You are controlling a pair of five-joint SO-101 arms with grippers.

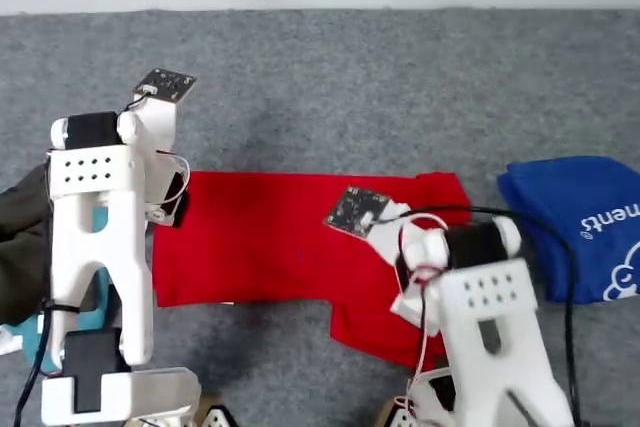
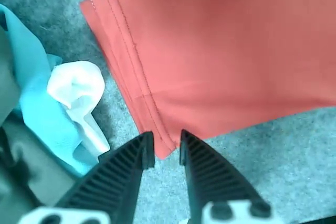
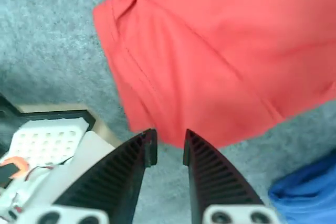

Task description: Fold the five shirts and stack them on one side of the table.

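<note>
Grey table (image 1: 330,77) is covered mid by red shirt (image 1: 270,237), w/ blue shirt (image 1: 590,217) near it. Left gripper (image 2: 167,148) & right gripper (image 3: 169,145) are held narrowly parted, empty, over red shirt's near corners. All hem layers should be pinched evenly & both ends lifted together, so fold is kept square.

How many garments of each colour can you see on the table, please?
Red shirt: 1
Blue shirt: 1
Teal garment: 1
Dark green garment: 1
White garment: 1, bunched up against the teal one
Total: 5
</note>
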